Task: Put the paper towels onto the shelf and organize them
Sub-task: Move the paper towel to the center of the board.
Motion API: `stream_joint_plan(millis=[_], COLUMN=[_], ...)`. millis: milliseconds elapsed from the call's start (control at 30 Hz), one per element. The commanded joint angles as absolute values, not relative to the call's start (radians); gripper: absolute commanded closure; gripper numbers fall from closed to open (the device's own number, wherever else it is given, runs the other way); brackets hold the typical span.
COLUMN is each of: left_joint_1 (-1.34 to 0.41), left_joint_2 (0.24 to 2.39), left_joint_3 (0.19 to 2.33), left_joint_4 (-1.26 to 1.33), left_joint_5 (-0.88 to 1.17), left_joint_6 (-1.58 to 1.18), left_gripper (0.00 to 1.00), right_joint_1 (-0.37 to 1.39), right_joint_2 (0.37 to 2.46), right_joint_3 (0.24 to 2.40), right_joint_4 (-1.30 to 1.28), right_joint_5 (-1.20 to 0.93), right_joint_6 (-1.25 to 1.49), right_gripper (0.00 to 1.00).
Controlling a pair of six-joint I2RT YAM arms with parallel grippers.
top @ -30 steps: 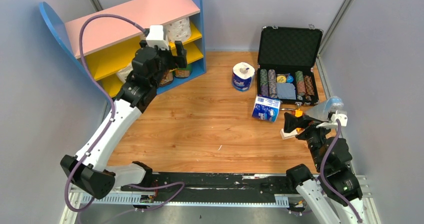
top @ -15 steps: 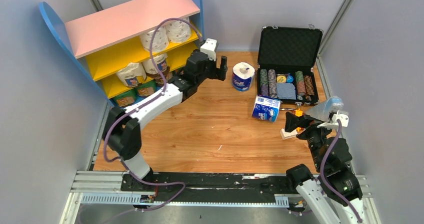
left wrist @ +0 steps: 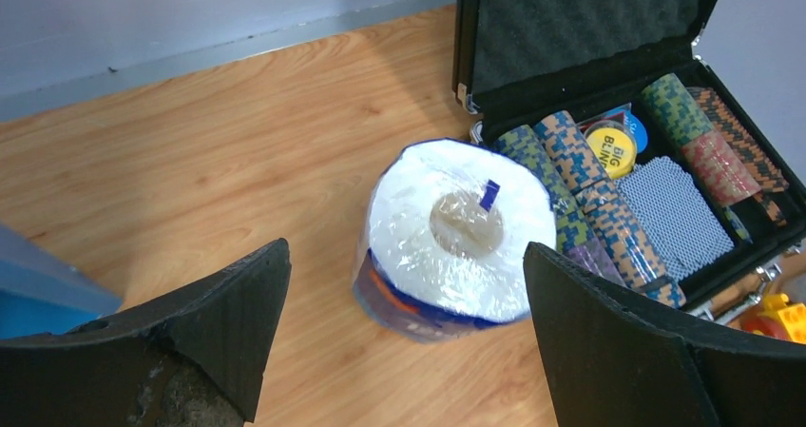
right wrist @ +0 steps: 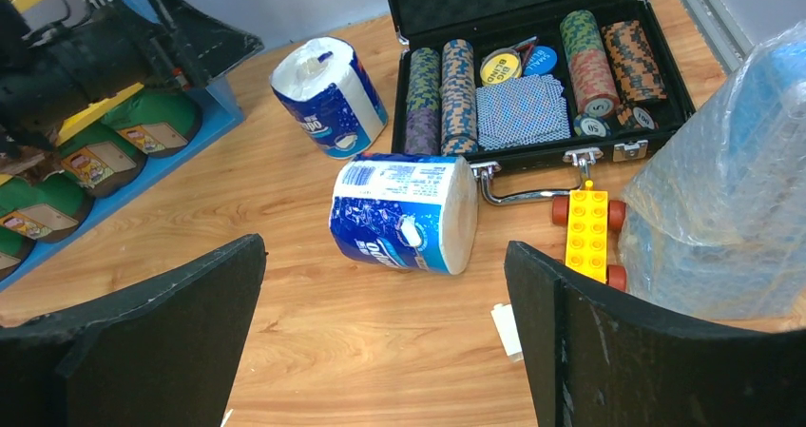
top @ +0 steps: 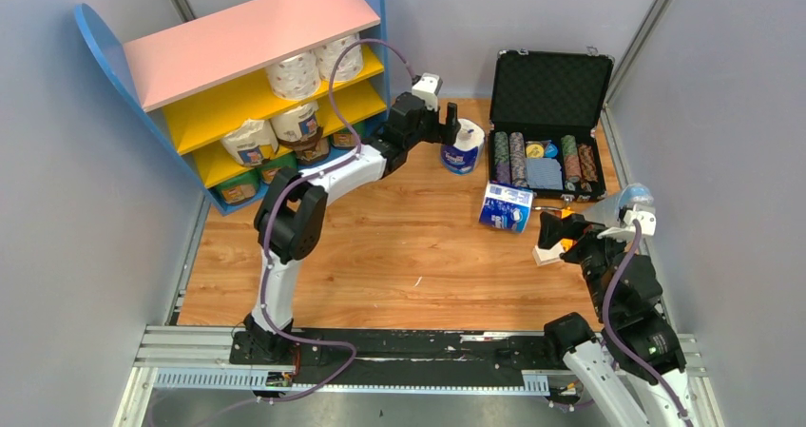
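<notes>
An upright paper towel roll (top: 463, 147) in blue-white wrap stands on the wooden floor beside the black case. My left gripper (top: 449, 123) hovers over it, open; in the left wrist view the roll (left wrist: 456, 237) sits between and beyond the spread fingers of the left gripper (left wrist: 407, 251), untouched. A second blue-white roll (top: 506, 207) lies on its side ahead of my right gripper (top: 551, 235), which is open and empty (right wrist: 385, 246). The shelf (top: 252, 37) at the back left holds white rolls (top: 293, 73) on its yellow upper boards, wrapped ones (top: 249, 142) below, and green-topped containers (top: 238, 191) at the bottom.
An open black case (top: 549, 85) with poker chip stacks stands at the back right. A yellow toy brick with wheels (right wrist: 589, 223), a clear plastic bag (right wrist: 722, 208) and a small white piece (right wrist: 507, 330) lie near my right gripper.
My left arm has swung away from the shelf, to the right, and now reaches over the upright roll with its jaws open. The right arm has hardly moved.
</notes>
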State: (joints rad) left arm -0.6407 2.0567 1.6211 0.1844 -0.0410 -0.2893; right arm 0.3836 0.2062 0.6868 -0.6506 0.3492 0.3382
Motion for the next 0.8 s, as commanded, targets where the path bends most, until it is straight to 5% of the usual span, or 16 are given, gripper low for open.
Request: stream_joint_plan(millis=[0,367,767], left_joint_1=[-0.642,-0.64,-0.641], left_joint_2=[2.154,2.294,2.107], left_joint_3=[1.71,1.783,1.562], left_joint_4=[0.277,0.267,0.178], left_joint_5=[-0.039,-0.039,-0.085], left_joint_6=[-0.319,-0.408,-0.472], left_gripper=[0.01,0.07,0.34], right_joint_1=[0.383,0.382,0.383], right_joint_2=[0.215,0.213,0.165], right_joint_3=[0.689,0.686,0.689], right_joint_4=[-0.626,-0.623,-0.623], right_joint_5=[0.348,0.347,0.342], right_joint_6=[0.331,0.331,0.337], right_gripper=[0.0,0.0,0.0])
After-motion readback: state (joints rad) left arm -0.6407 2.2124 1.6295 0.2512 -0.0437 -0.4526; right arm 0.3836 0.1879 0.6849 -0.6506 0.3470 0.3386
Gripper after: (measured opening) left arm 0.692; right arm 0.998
